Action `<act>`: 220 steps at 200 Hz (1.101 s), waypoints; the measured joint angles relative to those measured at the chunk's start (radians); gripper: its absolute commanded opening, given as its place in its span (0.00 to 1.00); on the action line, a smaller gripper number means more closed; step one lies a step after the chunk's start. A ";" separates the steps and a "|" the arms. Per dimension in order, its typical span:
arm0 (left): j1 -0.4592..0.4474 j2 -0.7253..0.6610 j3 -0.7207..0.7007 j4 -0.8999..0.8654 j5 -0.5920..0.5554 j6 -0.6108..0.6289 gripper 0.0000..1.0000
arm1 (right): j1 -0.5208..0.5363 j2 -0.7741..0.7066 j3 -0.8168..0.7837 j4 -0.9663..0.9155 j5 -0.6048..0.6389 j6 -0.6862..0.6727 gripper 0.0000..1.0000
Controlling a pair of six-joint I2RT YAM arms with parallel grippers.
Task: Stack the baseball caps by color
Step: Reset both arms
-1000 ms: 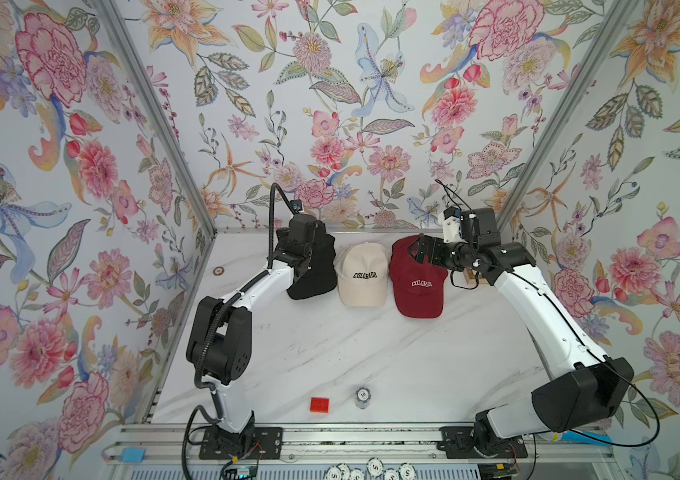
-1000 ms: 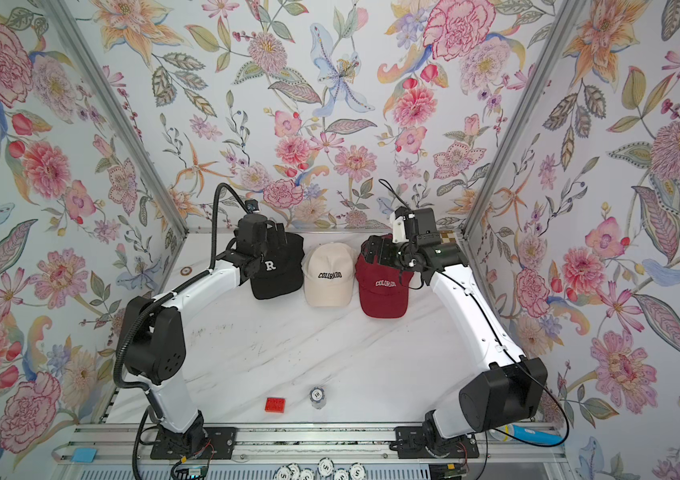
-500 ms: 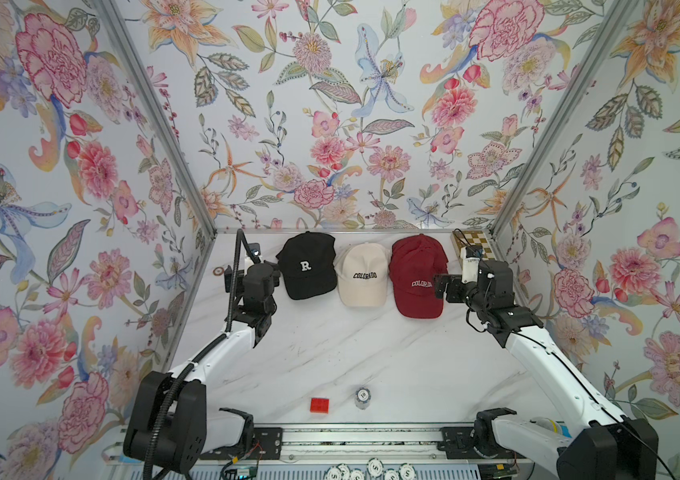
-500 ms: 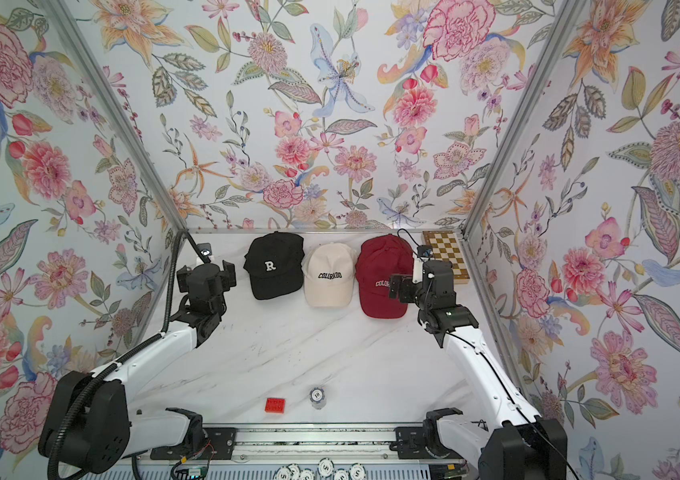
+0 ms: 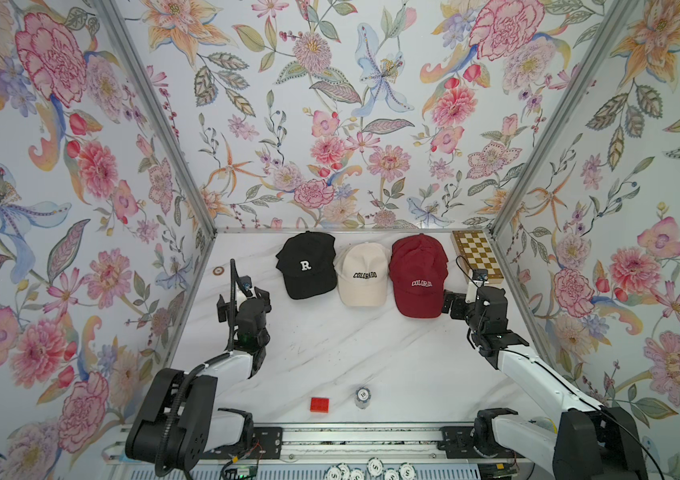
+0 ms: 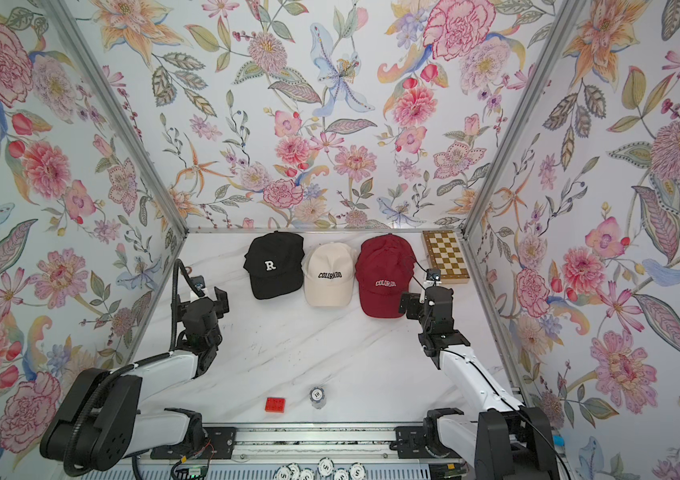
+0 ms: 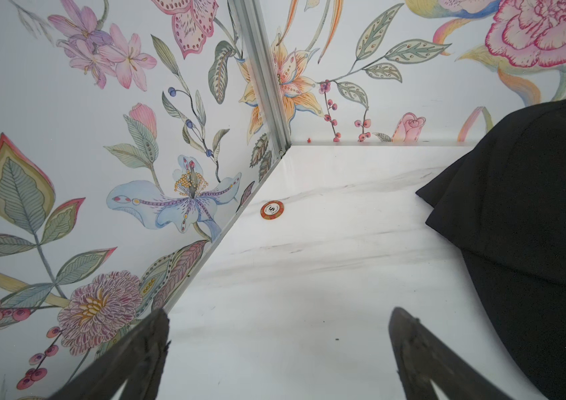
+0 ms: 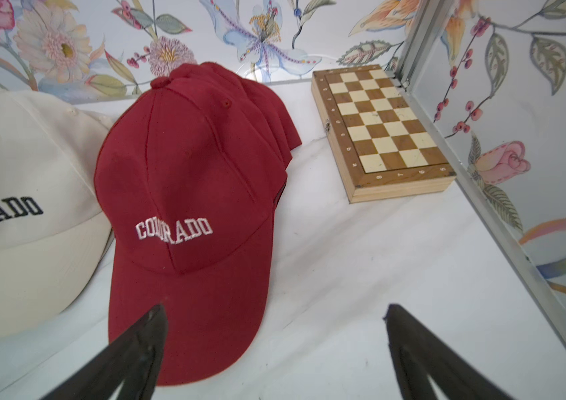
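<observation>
Three piles of baseball caps lie in a row near the back wall in both top views. At the left is a black cap with a white "R" [image 5: 307, 266] [image 6: 273, 266] [image 7: 534, 242]. A cream "COLORADO" cap [image 5: 363, 274] [image 6: 330, 274] [image 8: 15, 207] lies in the middle, and a dark red one [image 5: 419, 274] [image 6: 386, 274] [image 8: 188, 207] at the right, with more red crowns layered under it. My left gripper [image 5: 242, 297] [image 7: 278, 311] is open over bare table beside the black cap's brim. My right gripper [image 5: 465, 301] [image 8: 276, 308] is open and empty by the red brim's edge.
A wooden chessboard [image 5: 477, 257] [image 8: 385, 131] lies in the back right corner. An orange chip [image 5: 217, 271] [image 7: 272, 210] sits by the left wall. A red brick [image 5: 319, 404] and a small chip stack [image 5: 362, 397] sit near the front edge.
Both arms have drawn back from the caps toward the front. The black and dark red piles, covered by the grippers a second ago, now lie in full view.
</observation>
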 measured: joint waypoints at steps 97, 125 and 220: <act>0.008 0.117 -0.103 0.348 0.084 0.107 1.00 | -0.042 0.199 -0.135 0.436 -0.047 -0.079 0.99; 0.020 0.161 -0.143 0.456 0.114 0.117 1.00 | -0.065 0.253 -0.179 0.541 -0.070 -0.109 0.99; 0.138 0.229 -0.141 0.534 0.386 0.101 1.00 | -0.107 0.420 -0.220 0.843 -0.102 -0.117 0.99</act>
